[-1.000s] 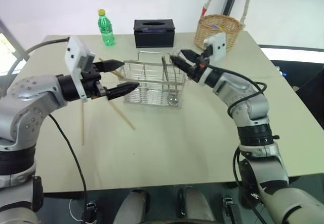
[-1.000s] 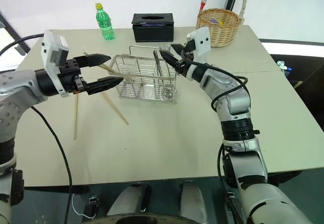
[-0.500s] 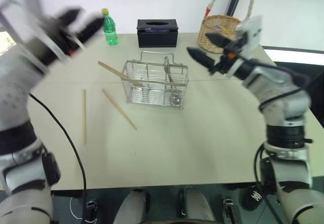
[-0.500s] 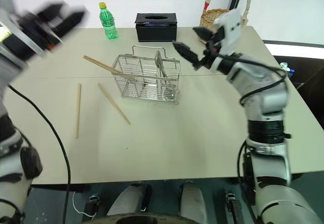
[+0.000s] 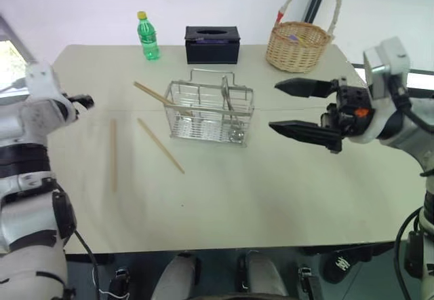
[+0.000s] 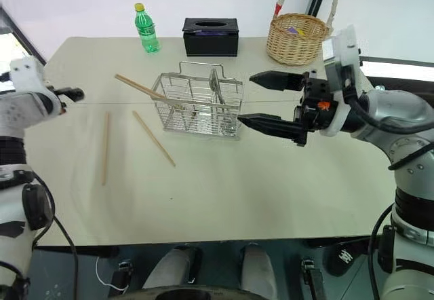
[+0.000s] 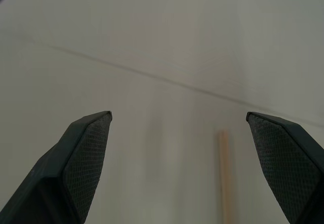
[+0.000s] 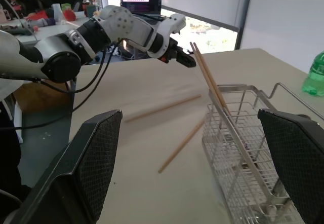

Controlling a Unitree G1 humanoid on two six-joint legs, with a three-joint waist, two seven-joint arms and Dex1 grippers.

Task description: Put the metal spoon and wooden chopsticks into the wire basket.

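Both grippers — left (image 7: 177, 168), right (image 5: 298, 108) — spread wide and empty, spoon (image 5: 232, 134) in the wire basket (image 5: 210, 110), two chopsticks (image 5: 160, 145) flat on the table (image 5: 271, 184) — could skid under closing fingers.

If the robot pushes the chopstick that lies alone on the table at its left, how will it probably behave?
The chopstick is thin, straight and wooden, so it is probably stiff and light. Lying flat on the smooth table, it may slide or roll when pushed. It sits low, so the open left gripper may find it hard to pinch.
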